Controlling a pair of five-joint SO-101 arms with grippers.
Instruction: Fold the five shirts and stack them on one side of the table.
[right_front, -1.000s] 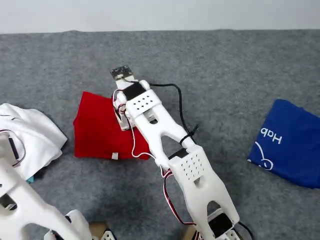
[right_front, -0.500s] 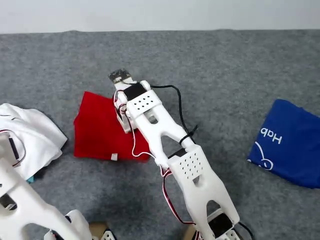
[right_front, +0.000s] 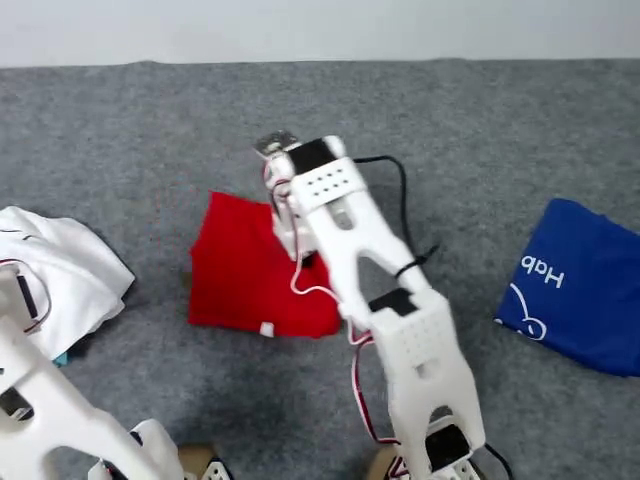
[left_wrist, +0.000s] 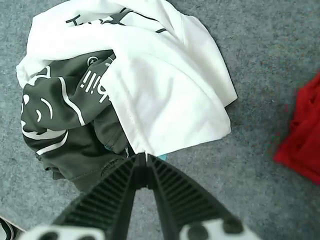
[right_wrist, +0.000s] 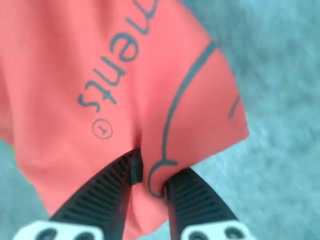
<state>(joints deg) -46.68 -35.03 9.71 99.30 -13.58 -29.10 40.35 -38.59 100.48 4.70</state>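
White perforated arms (right_front: 415, 345), black cables (right_front: 405, 200)

Shirts, some folded, some in a heap.
The red shirt (right_front: 250, 285) lies folded in the middle; white shirt (right_front: 62, 268) crumpled over dark grey shirt (left_wrist: 65, 137), left; blue shirt (right_front: 580, 285) folded, far right.

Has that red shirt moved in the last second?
Yes: the red shirt slid toward the blue shirt, away from the white shirt, gripped by the right pincer.

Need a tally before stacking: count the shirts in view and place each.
4. Red shirt central, pinched in the right gripper; blue shirt far right in the high view; white shirt far left, atop a dark grey shirt. A fifth may hide under that pile.
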